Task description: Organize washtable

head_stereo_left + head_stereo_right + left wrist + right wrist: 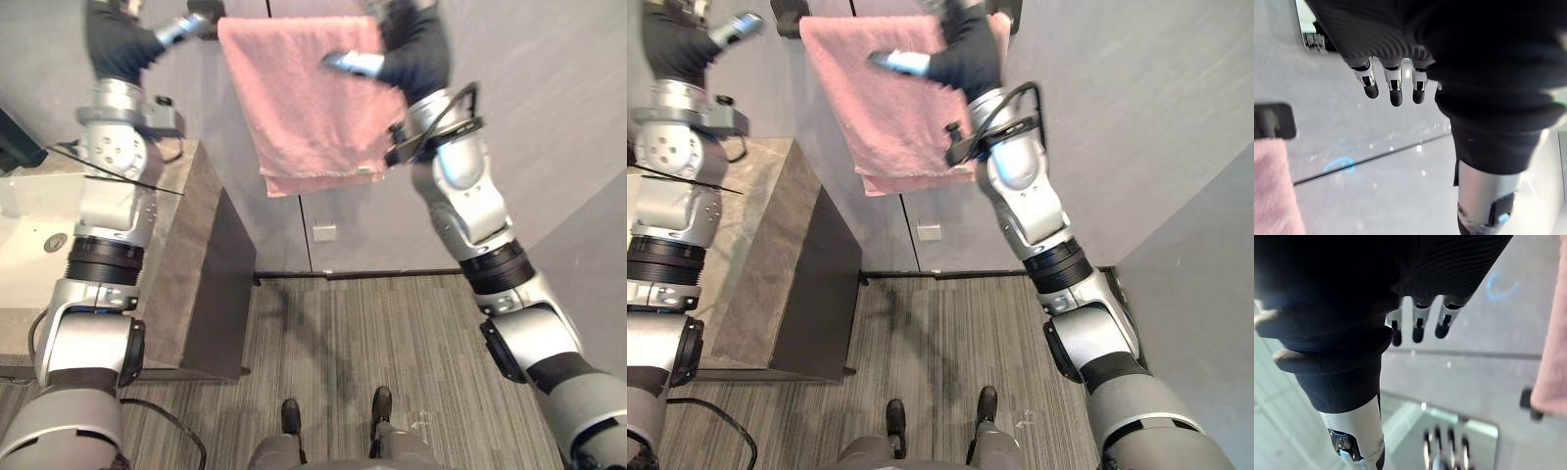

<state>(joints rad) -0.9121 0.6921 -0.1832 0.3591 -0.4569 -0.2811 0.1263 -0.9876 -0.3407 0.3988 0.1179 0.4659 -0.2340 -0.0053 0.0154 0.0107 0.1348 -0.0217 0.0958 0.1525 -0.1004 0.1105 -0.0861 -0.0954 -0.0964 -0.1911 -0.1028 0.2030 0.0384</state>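
A pink towel (304, 108) hangs flat against the grey wall from a dark rail whose end bracket (789, 20) shows at the top. My left hand (122, 39) is raised beside the towel's upper left corner, apart from it. In its wrist view its fingers (1395, 85) are relaxed and hold nothing, with the towel's edge (1273, 191) and a black bracket (1271, 120) off to one side. My right hand (411, 49) is raised in front of the towel's upper right part. Its fingers (1418, 328) are loose and empty, and the towel (1552, 357) hangs beside them.
The washtable (186, 245), a grey stone counter with dark sides, stands at my left with a white basin (29, 235) set in it. A small white wall socket (324, 232) sits low below the towel. Striped carpet (372, 333) covers the floor ahead.
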